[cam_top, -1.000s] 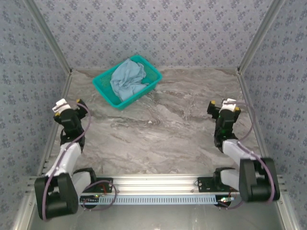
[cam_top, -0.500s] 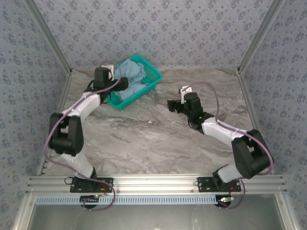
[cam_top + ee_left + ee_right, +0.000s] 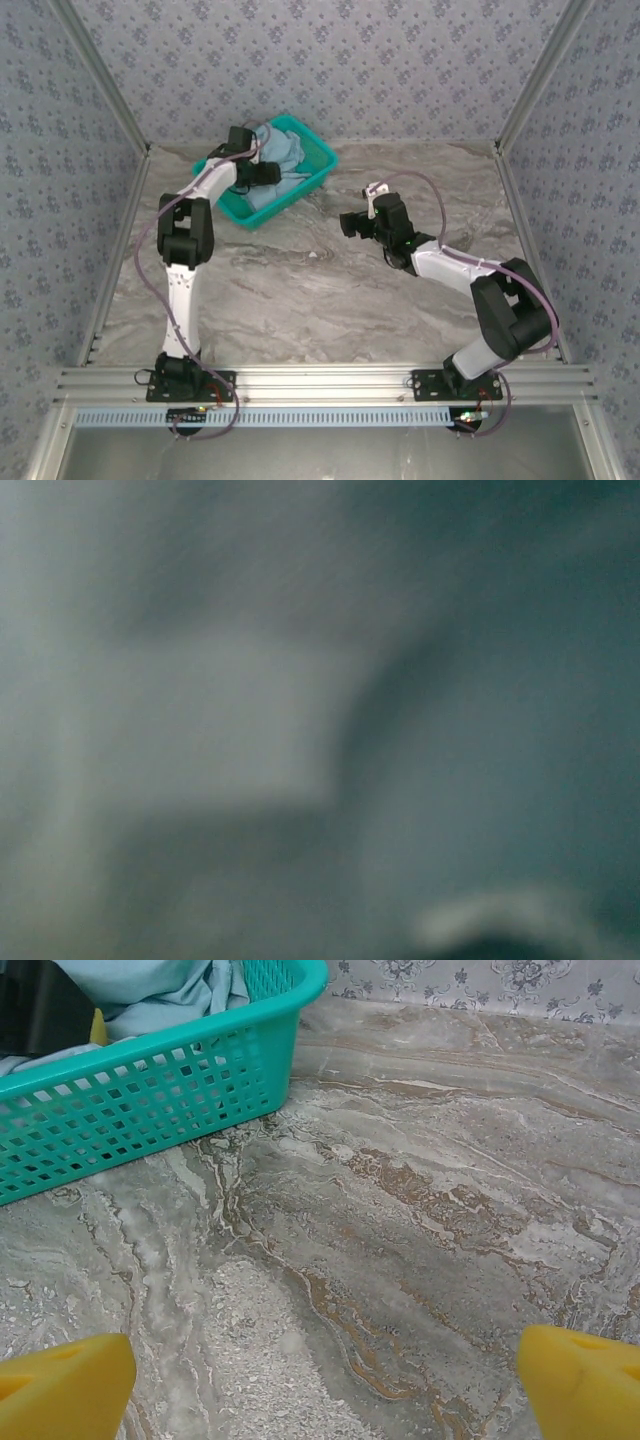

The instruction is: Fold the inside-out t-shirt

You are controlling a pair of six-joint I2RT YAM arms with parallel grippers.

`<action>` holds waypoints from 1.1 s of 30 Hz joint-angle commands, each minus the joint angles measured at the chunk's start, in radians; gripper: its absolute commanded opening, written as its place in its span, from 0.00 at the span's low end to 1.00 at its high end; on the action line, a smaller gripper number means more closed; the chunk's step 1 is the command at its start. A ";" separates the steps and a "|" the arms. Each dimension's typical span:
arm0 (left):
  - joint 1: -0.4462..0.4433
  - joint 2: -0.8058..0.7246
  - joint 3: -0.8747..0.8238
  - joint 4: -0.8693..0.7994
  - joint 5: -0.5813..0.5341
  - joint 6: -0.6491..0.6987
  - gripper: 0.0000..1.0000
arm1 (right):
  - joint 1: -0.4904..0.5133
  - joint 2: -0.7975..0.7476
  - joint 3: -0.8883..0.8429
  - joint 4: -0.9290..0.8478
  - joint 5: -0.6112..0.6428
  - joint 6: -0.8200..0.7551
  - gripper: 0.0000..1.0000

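Step in hand: the pick-up, by the look of it. Fold not yet begun, nothing spread on the table [image 3: 300, 300].
Inside-out t-shirt [image 3: 280, 155]: bundled in a heap inside the teal basket [image 3: 295, 198], upper left of the top view.
Left pincer [image 3: 262, 172]: down in the basket, on or right against the cloth. Still wide apart, closing; the wrist picture is just a soft pale blur.
Right pincer [image 3: 322, 1385]: wide apart, nothing between the yellow pads [image 3: 60, 1390]. Hovering over bare table just right of the basket, pointed toward it.
Next move, as a judgement: a firm pinch on a thick fold, a lift clear of the rim, then the shirt laid flat mid-table. Right pincer likely needed on the opposite edge.
Cloth: light blue cotton, limp, deeply creased, no flat face showing.
Basket: rigid plastic mesh, rectangular, flared walls, square holes.
Table: smooth, grey-brown marbled, hard.
Watch for: cloth dragging the light basket along on the lift.
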 commanded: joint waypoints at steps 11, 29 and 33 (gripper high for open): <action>0.008 -0.316 0.002 0.105 0.119 -0.023 0.00 | 0.003 -0.103 -0.043 -0.047 0.045 0.025 1.00; -0.405 -0.774 -0.195 0.358 0.143 0.109 0.00 | -0.138 -0.511 0.056 -0.436 0.256 0.008 1.00; -0.461 -0.679 -0.213 0.331 0.063 0.096 0.00 | -0.171 -0.651 0.075 -0.585 0.407 -0.004 0.99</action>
